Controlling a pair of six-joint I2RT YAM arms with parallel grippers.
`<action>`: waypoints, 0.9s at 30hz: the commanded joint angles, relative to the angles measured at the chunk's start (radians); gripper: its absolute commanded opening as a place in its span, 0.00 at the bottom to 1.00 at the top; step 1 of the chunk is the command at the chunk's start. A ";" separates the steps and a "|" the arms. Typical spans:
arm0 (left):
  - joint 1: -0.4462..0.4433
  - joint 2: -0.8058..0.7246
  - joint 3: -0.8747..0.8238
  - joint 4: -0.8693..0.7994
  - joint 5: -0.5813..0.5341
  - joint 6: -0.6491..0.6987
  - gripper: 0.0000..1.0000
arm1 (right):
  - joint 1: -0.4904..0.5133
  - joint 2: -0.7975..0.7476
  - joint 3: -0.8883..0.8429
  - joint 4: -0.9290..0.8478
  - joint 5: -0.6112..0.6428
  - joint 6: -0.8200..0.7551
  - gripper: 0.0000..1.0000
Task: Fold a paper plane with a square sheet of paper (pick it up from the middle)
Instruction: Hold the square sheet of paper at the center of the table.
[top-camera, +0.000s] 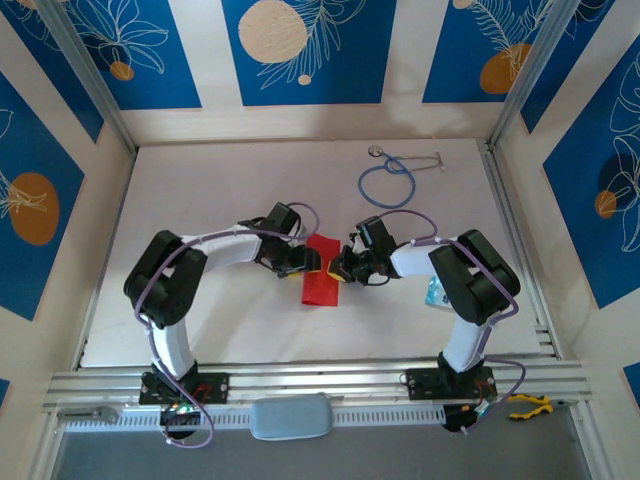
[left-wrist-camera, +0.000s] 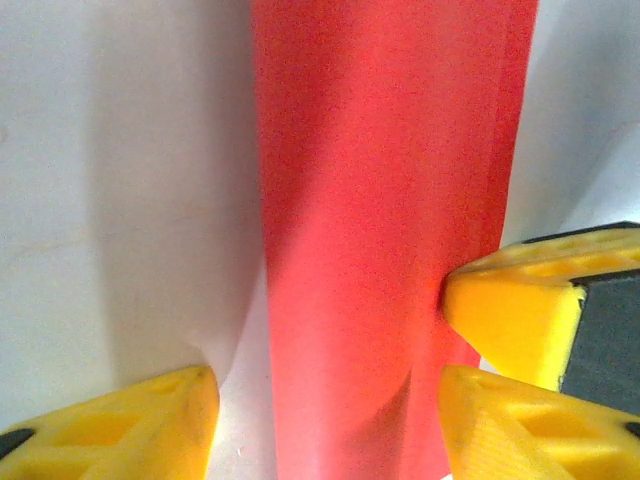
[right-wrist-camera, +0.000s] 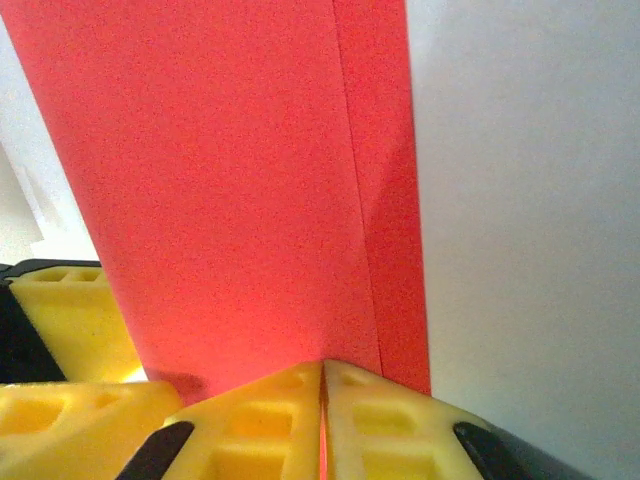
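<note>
The square sheet of paper (top-camera: 322, 280) is bright red and lies folded into a narrow strip at the table's middle. My left gripper (top-camera: 312, 262) meets it from the left and my right gripper (top-camera: 338, 268) from the right. In the left wrist view the strip (left-wrist-camera: 380, 200) runs upright between the wide-apart yellow fingers (left-wrist-camera: 150, 420) of the left gripper (left-wrist-camera: 325, 405), which is open and straddles it. The right gripper's yellow tip (left-wrist-camera: 510, 305) presses in at the strip's right edge. In the right wrist view the right gripper (right-wrist-camera: 323, 368) is shut on the paper (right-wrist-camera: 230, 180), a thin red line showing between its pads.
A blue stethoscope (top-camera: 388, 182) lies at the back right of the white table (top-camera: 200, 200). A small teal packet (top-camera: 436, 292) sits beside the right arm. Yellow-handled pliers (top-camera: 530, 405) rest on the front rail. Aluminium rails border the table at left, right and front.
</note>
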 joint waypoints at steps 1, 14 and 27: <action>0.017 -0.032 -0.033 0.074 0.049 -0.040 0.54 | 0.003 -0.006 -0.021 0.007 -0.010 0.007 0.09; 0.019 0.009 -0.008 0.024 0.012 -0.011 0.43 | -0.035 -0.183 -0.001 -0.106 0.042 -0.024 0.15; 0.009 0.047 0.041 -0.053 -0.029 0.016 0.46 | -0.131 -0.358 -0.128 -0.173 0.110 -0.026 0.16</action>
